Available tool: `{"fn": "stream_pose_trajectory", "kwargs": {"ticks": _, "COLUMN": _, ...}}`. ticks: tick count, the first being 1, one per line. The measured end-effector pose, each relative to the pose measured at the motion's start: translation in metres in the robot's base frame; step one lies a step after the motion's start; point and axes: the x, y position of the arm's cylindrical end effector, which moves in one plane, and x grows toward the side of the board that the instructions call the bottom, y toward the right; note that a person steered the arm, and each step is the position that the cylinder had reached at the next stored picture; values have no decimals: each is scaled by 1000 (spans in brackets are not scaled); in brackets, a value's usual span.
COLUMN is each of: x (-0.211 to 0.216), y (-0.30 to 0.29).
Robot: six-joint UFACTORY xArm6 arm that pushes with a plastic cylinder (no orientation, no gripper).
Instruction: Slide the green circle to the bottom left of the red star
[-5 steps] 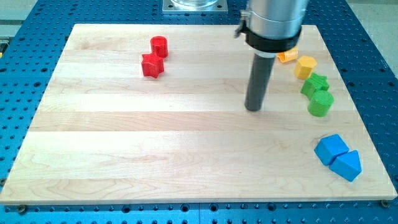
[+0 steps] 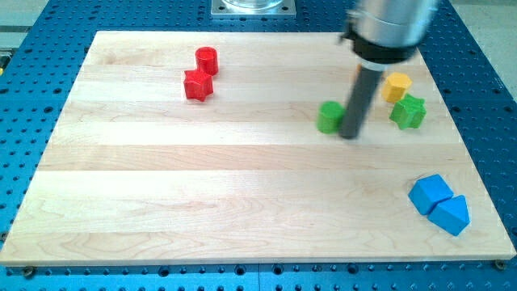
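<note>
Mid-push. My tip (image 2: 350, 134) touches the green circle (image 2: 329, 117) on its right side, mid-worktop. No gripper fitted. Red star (image 2: 197, 85) well apart, upper left. Next: push leftward, ending below-left of it.

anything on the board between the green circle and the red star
No, in the camera view only bare wood lies between the green circle and the red star; my tip touches the circle's right side.

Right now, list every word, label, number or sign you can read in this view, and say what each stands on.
None. The wooden board, the green circle, the red star, the other blocks and my tip carry no readable text; the blue perforated table shows only holes.
</note>
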Motion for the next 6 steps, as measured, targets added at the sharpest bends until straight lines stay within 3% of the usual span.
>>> {"fn": "stream_pose_trajectory", "kwargs": {"ticks": 1, "x": -31, "y": -57}}
{"fn": "stream_pose_trajectory", "kwargs": {"ticks": 4, "x": -83, "y": -67}}
{"fn": "stream_pose_trajectory", "kwargs": {"ticks": 6, "x": -68, "y": -133}}
